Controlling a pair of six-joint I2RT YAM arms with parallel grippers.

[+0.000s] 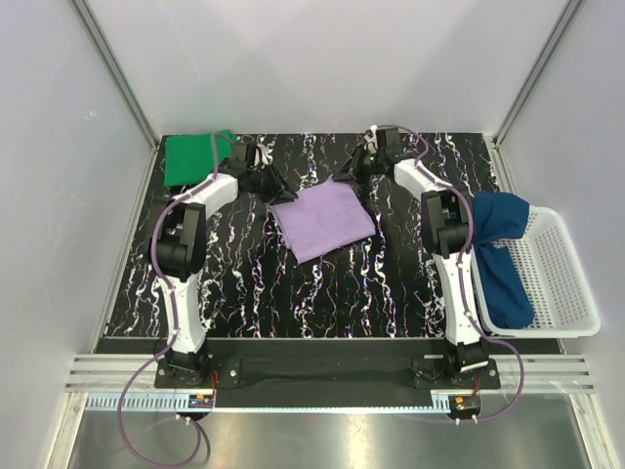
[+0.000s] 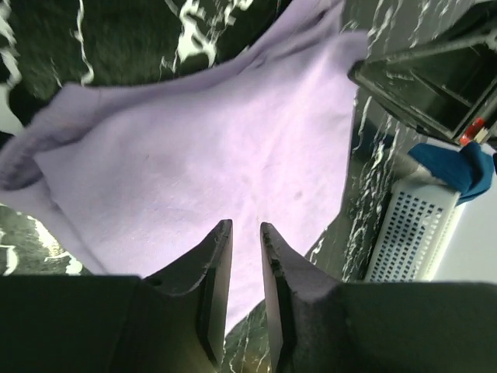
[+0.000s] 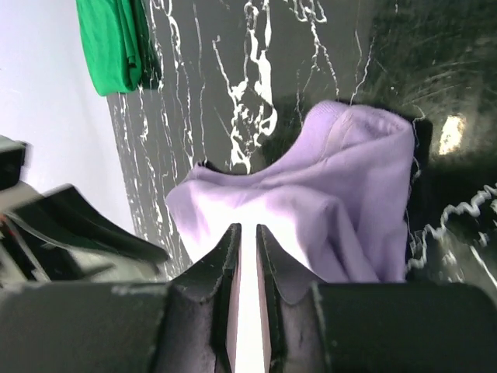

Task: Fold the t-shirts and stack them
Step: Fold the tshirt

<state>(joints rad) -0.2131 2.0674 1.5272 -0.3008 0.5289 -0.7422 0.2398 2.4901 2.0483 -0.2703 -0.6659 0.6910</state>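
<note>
The left tool [image 2: 245, 227] is being held just above the lavender t-shirt [image 1: 324, 217], its jaws parted by a narrow slit with nothing between them. The right tool [image 3: 247, 228] is being held at the shirt's far right corner, its jaws also slightly parted. Pale cloth is showing in that slit, and it cannot be told whether any is being pinched.

The shirt is lying folded to a rough square in the middle of the table [image 1: 322, 293], between the two arms. The step in hand is being judged as the release after a fold. To do it well, both sets of jaws should be opened wider before any lift, and the tools should be raised straight up so that the fold is not dragged open. The far corners are looking bunched and may need flattening.

The green t-shirt [image 1: 193, 156] is lying folded at the far left corner, well apart, a likely base for the stack.

The white mesh basket [image 1: 576, 283] is sitting at the table's right edge. The dark blue t-shirt [image 1: 503, 254] is lying unfolded in its left part and draping over the rim.
</note>
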